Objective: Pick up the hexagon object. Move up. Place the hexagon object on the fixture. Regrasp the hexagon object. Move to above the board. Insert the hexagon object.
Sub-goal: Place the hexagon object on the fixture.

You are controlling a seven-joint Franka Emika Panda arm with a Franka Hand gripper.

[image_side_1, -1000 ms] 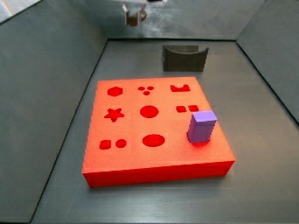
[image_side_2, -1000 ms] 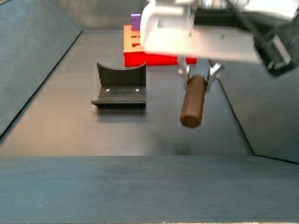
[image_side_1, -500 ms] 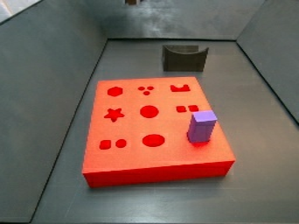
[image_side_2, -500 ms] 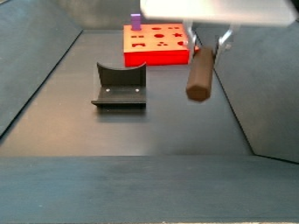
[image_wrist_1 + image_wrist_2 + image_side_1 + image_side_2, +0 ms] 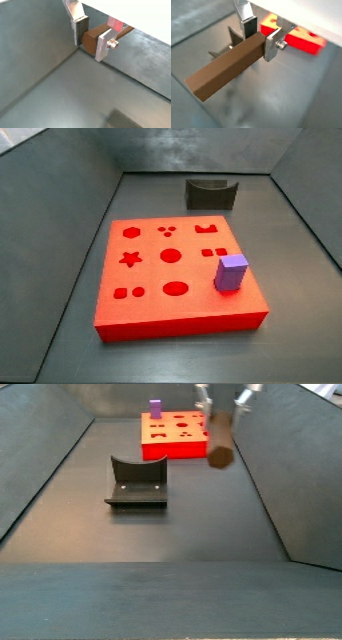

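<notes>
My gripper (image 5: 91, 43) is shut on one end of the hexagon object (image 5: 89, 39), a slim brown peg. The peg's long body (image 5: 224, 70) sticks out from between the silver fingers (image 5: 271, 47). In a side view the gripper (image 5: 223, 404) shows only at the top edge, with the hexagon object (image 5: 219, 439) hanging below it, high in the air in front of the board's right end. The red board (image 5: 154, 303) with dark cut-outs lies flat. The dark fixture (image 5: 138, 482) stands on the floor, apart from the peg. The gripper is out of that other side view.
A purple block (image 5: 231, 271) stands upright in the board near one edge, also seen as the purple block (image 5: 155, 407). The fixture (image 5: 211, 193) sits beyond the board's far edge. Sloping grey walls close in the floor on both sides.
The gripper with the peg has risen. It has left the top of one side view and is nearly out of the other.
</notes>
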